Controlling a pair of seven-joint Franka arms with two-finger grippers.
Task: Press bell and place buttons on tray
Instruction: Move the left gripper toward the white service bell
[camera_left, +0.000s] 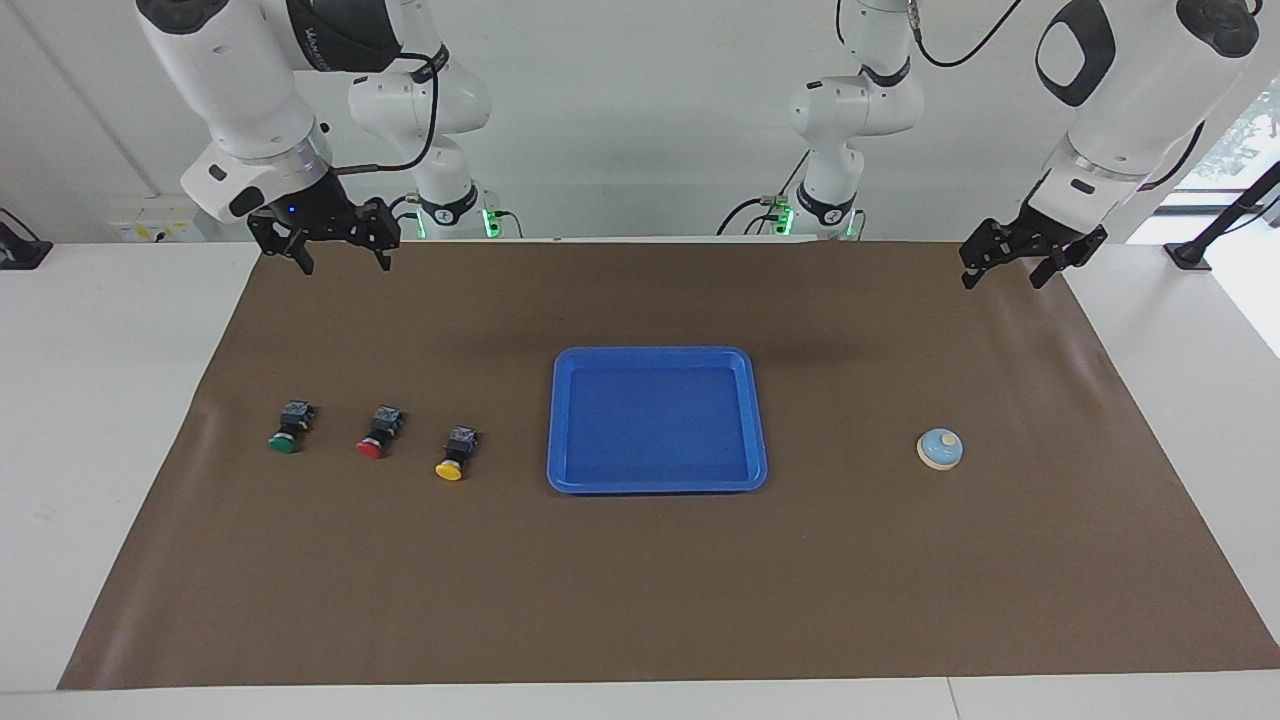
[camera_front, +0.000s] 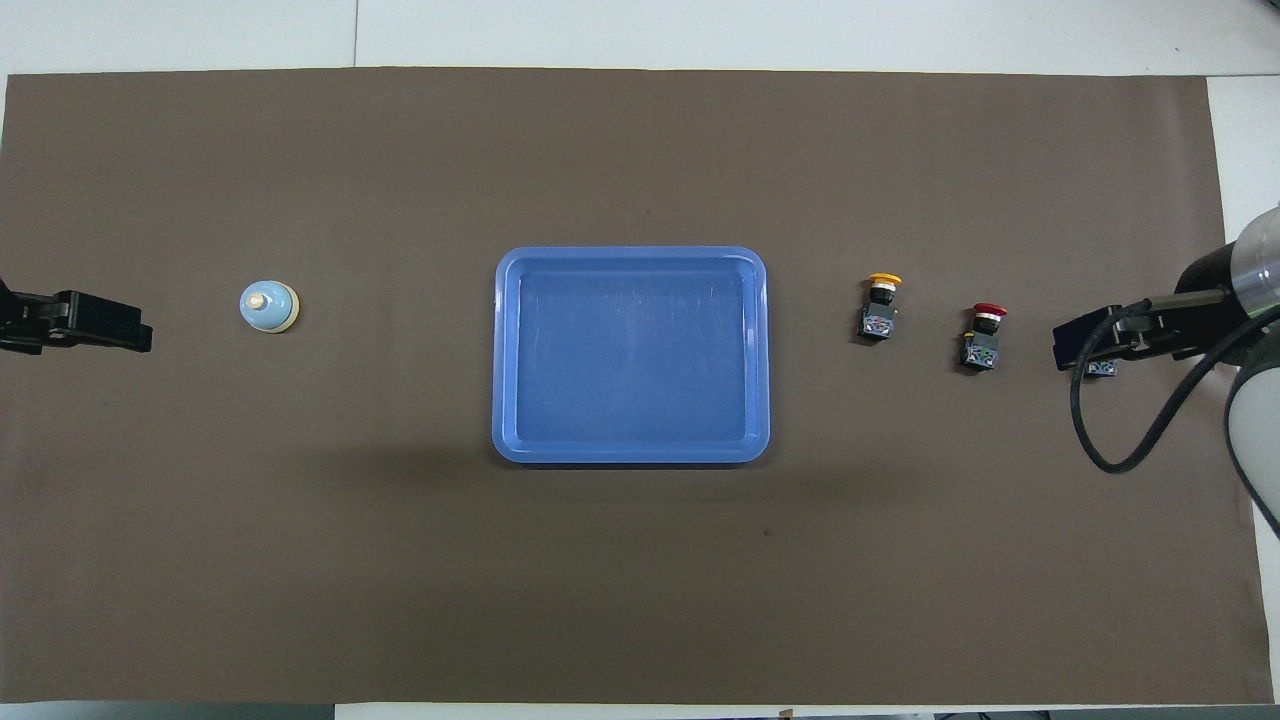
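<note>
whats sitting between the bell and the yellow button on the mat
Only the tray, which holds nothing, lies between the bell and the yellow button; the brown mat on either side of it is bare. Both the facing and the overhead views show this.

Blue tray (camera_front: 631, 452) between bell (camera_front: 269, 306) and buttons (camera_front: 880, 308)

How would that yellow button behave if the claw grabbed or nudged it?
The yellow button lies on its side, so its round cap would probably make it roll in a small arc if nudged. Its black boxy body gives flat faces to grip and looks rigid. Being small, it is likely light and could skid on the brown mat.
</note>
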